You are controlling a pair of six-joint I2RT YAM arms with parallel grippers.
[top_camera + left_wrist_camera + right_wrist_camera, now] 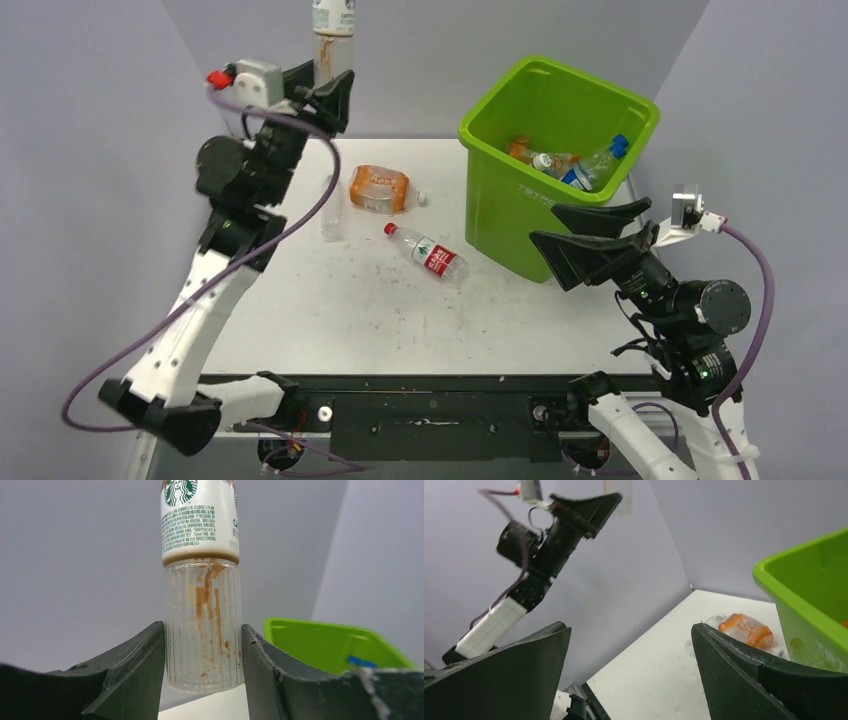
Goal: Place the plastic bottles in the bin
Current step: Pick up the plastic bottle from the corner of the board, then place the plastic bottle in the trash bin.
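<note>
Ribbed clear bottle (pixel 201 630) held vertical between the fingers (pixel 135 670) of the left gripper (pixel 202 645), both touching its sides. Brown residue streaks inside; white label with green print above. Rim of lime-green bin (pixel 320 642) low right, behind right finger

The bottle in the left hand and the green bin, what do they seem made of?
Bottle: likely clear plastic, ribbed and see-through, brown residue streaked inside, glossy white printed label above; glass can't be excluded. Bin: opaque lime-green moulded plastic, smooth, slight sheen, thick rolled rim.
</note>
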